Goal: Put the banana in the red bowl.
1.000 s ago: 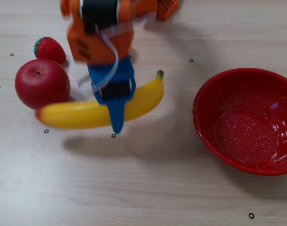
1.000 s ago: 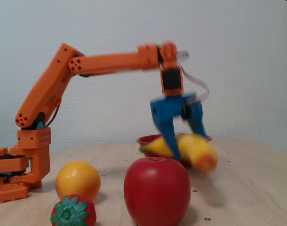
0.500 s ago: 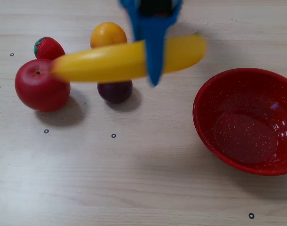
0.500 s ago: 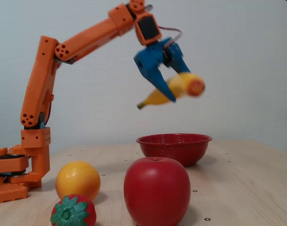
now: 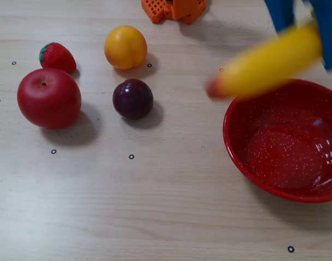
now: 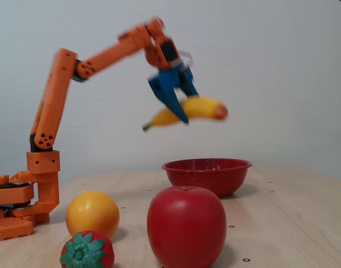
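Held up in the air: the banana [image 6: 187, 110], clamped between the blue fingers [image 6: 169, 98] of the gripper [image 6: 183, 116] near its middle, blurred in both fixed views. In the side-on fixed view, hanging well above the red bowl [image 6: 207, 175], roughly level, reddish end to the right and darker stem end to the left, clear of the bowl's rim. In the view from above, the banana [image 5: 269, 65] slanting across the upper left part of the red bowl [image 5: 239, 147], its reddish tip over bare wood just left of the rim, its other end hidden behind the blue fingers [image 5: 280, 13] at the top right corner (gripper cut off by the frame there). Bowl empty inside, white speckles visible on the red glaze.

Resting on the wooden table [image 5: 155, 206], well apart from the bowl: a red apple [image 5: 49, 98] at far left, a strawberry [image 5: 57, 57] just behind it, an orange [image 5: 125, 47] further back, a dark plum [image 5: 133, 98] between apple and bowl. Orange arm [image 6: 53, 106] reaching up and over from its base [image 6: 17, 204] at the left of the side view.
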Available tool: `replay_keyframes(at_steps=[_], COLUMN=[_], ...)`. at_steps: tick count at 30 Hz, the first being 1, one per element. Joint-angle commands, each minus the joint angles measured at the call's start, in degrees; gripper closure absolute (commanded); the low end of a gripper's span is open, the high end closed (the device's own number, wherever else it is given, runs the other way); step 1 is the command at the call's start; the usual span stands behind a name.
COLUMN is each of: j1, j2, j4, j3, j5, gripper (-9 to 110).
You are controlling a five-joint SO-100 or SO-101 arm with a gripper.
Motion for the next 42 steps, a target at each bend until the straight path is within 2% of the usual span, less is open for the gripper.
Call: replay_keyframes(at_steps=[1, 12, 14, 15, 23, 26, 28, 31, 35, 42], j1=[0.79, -0.09, -0.62, -0.97, -2.64, -2.99, -3.25, -3.96, -5.45, -12.74], j2=[0.26, -8.96, -8.96, -8.96, -4.22, -0.53, 2.11, 7.65, 17.49, 40.25], j4=[-4.57, -13.89, -14.06, -14.24, -13.27, -11.16, -9.32, -7.56, -6.15, -7.82], j3=[-5.71, 1.49, 3.34, 3.78, 2.55, 0.44, -1.93, -3.87, -1.85, 19.78], j5=[-1.23, 0.79, 1.49, 1.58, -1.05, -2.2, -3.43, -4.75, -8.79, -14.59], gripper=[101, 100, 79, 75, 49, 48, 50, 62, 101, 101])
